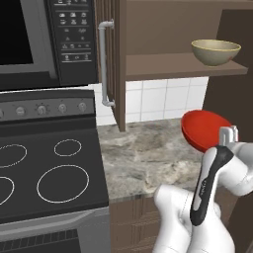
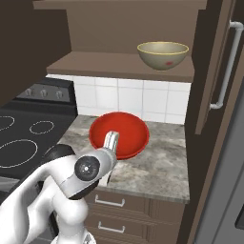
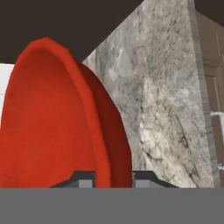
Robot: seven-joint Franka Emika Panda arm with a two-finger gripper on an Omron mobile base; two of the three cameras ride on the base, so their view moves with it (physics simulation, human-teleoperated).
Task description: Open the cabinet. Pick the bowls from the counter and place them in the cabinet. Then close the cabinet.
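Gripped between the claw's (image 3: 113,178) two nearly shut tips is the rim of the red bowl (image 2: 119,133), which is held tilted above the counter (image 1: 133,158). Higher up, to the right, the tan bowl (image 1: 216,51) is seen on the open cabinet's shelf (image 1: 168,66). No writing can be read.

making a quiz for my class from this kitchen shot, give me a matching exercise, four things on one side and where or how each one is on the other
Things:
1. red bowl
2. beige bowl
3. cabinet door
4. gripper

Places or states:
A. on the cabinet shelf
B. swung open
C. held tilted above the counter
D. shut on a bowl's rim

Pairs: 1-C, 2-A, 3-B, 4-D
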